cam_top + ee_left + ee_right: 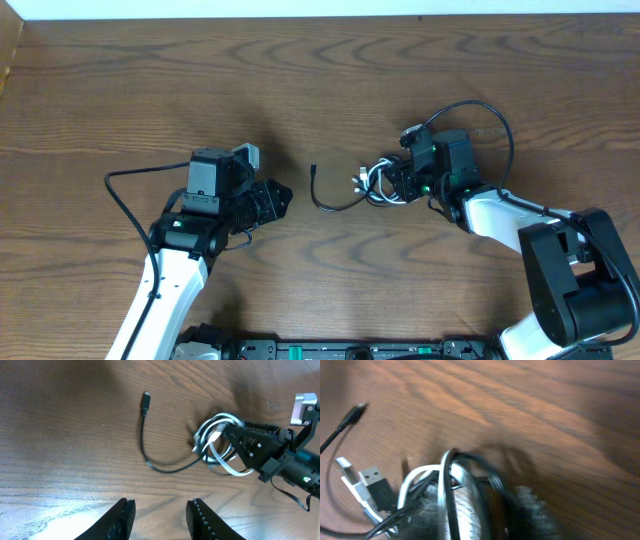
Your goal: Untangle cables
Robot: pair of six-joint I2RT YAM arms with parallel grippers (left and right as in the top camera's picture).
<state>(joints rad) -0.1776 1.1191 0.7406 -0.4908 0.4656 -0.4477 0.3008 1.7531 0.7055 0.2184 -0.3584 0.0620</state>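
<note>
Lying tangled, cables (212, 428), the right pincer (395, 184) closing on them, black end trailing toward the released left pincer (160, 512), apart.

The cables (378, 185) lie bunched on the table (320, 80), right of its middle, touching the tips of the right gripper (395, 183), whose arm stretches away to the right and toward the near edge. From the bunch one cord (330, 209) trails left, bends toward the far edge and ends in a plug (314, 168). The left gripper (280, 197) sits left of that cord, near it but apart, pointing toward the bunch.
</note>
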